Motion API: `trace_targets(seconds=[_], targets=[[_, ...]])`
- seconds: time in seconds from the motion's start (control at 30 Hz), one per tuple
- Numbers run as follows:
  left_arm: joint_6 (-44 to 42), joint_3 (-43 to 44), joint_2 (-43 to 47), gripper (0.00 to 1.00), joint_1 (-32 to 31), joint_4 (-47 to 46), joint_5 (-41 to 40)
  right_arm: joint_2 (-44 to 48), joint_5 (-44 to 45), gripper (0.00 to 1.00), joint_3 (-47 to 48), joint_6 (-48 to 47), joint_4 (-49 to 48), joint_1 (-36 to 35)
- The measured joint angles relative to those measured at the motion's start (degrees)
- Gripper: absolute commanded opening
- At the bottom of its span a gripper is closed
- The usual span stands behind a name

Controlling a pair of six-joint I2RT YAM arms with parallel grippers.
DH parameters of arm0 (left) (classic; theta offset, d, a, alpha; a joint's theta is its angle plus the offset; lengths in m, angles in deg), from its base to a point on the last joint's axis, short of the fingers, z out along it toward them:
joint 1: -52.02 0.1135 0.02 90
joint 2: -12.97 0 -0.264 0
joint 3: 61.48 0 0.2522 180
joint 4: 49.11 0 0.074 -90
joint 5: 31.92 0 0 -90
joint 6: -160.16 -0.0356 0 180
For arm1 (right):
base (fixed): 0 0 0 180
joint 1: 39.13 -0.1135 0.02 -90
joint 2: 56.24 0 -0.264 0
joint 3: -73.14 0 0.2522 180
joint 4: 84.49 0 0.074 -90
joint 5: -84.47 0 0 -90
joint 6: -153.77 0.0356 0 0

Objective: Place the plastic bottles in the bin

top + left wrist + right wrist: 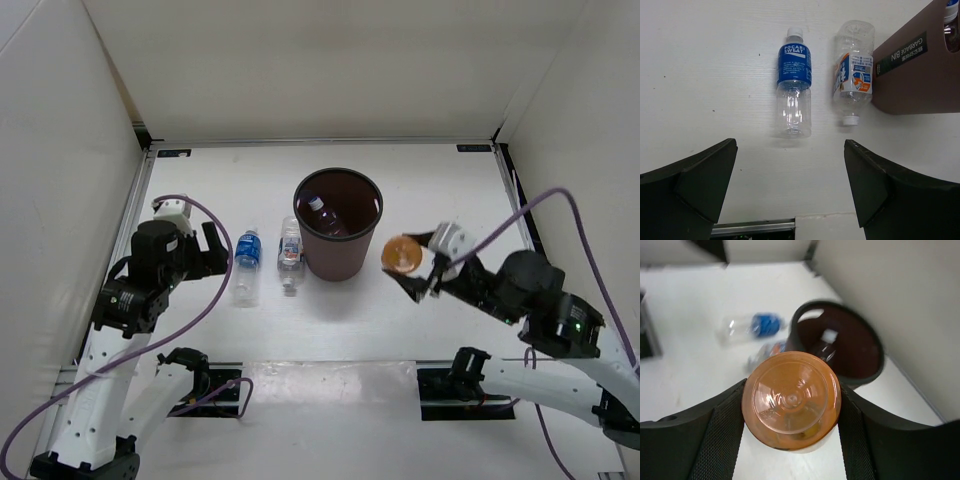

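Right jaws clamp the orange bottle (791, 399) across its body, just right of the bin (336, 263) (probably light, stiff, slick; mid-body suits). Left jaws gape empty, left of the bin; blue bottle (794, 85) and pale bottle (853, 70) lie between, fourth bottle (322, 213) inside.

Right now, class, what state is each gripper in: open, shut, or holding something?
Left gripper: open, holding nothing.
Right gripper: shut on the orange bottle.
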Motion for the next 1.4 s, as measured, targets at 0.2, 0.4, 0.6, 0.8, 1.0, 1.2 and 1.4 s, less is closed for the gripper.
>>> trace_targets(seconds=[0.2, 0.4, 0.6, 0.8, 1.0, 1.2, 1.4], targets=[[0.0, 0.0, -2.0, 1.0, 0.0, 0.0, -0.3, -18.6, -2.6, 0.0, 16.0, 11.0, -8.1, 18.5], [0.0, 0.0, -5.2, 1.0, 0.0, 0.0, -0.3, -33.8, -9.3, 0.02, 20.0, 20.7, -14.7, 27.5], [0.3, 0.0, -8.0, 1.0, 0.0, 0.0, -0.5, -45.3, -10.2, 0.9, 24.7, 23.3, -9.9, 24.2], [1.7, 0.0, -8.1, 1.0, 0.0, 0.1, -2.0, -45.6, -4.2, 0.9, 34.7, 26.1, -0.7, 24.2], [2.4, 0.0, -8.4, 1.0, 0.0, 0.4, -3.1, -20.5, 8.1, 0.9, 17.9, 27.1, 3.4, 22.0], [1.2, 0.1, -12.8, 1.0, 0.0, 0.4, -1.6, -0.2, 26.6, 0.9, -0.6, 29.5, 11.3, 9.7], [-0.1, 0.1, -18.2, 1.0, 0.6, 0.4, 0.7, 6.3, 46.3, 0.9, -8.1, 38.2, 22.3, -5.8]])
